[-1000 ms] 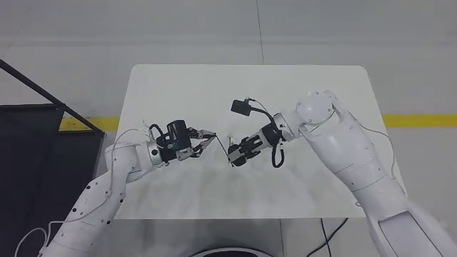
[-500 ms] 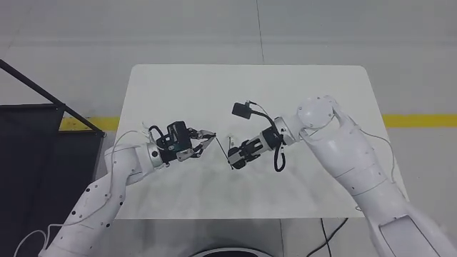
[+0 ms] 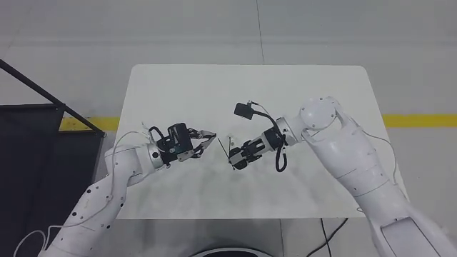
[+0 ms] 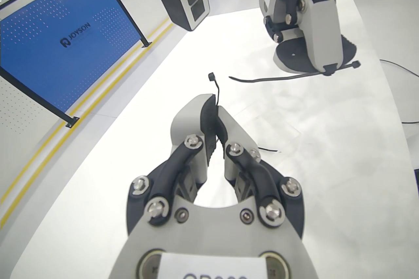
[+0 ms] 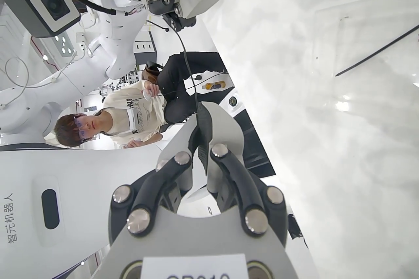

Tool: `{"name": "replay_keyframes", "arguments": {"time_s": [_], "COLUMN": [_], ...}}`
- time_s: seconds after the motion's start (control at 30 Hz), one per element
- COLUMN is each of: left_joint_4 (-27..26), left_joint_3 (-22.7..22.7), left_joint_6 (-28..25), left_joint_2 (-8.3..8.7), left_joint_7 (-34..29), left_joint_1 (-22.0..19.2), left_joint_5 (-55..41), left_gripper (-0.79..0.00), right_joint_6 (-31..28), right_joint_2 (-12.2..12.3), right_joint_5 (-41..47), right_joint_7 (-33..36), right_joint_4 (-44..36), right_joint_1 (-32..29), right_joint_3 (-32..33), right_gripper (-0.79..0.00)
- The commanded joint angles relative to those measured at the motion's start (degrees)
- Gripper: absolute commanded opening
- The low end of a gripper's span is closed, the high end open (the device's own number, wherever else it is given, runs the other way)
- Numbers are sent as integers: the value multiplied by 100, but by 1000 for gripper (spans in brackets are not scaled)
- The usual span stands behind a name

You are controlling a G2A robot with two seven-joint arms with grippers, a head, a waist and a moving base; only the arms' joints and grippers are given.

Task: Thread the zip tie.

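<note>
Both arms sit face to face over the near middle of the white table, tips close but not touching. The left gripper has its fingers pressed together on a black zip tie. The strap runs between the pads, and the little square head pokes out just past the fingertips. The right gripper is also pinched tight, on a second zip tie. From the left wrist cam that one lies roughly level, with the head sticking out one side of the fingers. Its pointed tail reaches toward the other tie's head, near it but still apart, so nothing's threaded. There's also a loose strap, thin and black, lying flat on the table off to the side of both grippers.
</note>
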Motion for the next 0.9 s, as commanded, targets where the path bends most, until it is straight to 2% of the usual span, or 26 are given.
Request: {"name": "replay_keyframes", "arguments": {"time_s": [0.0, 0.87], "left_joint_4": [1, 1], "left_joint_3": [-1, -1], "left_joint_6": [-1, -1], "left_joint_2": [0, 0], "left_joint_7": [-1, -1], "left_joint_1": [0, 0], "left_joint_5": [-2, -2], "left_gripper": [-785, -785], "right_joint_6": [1, 187], "right_joint_2": [1, -71], "right_joint_5": [19, 176], "right_joint_7": [2, 64], "right_joint_4": [8, 194], "right_joint_1": [10, 300], "right_joint_3": [-1, -235], "right_gripper": [-785, -785]}}
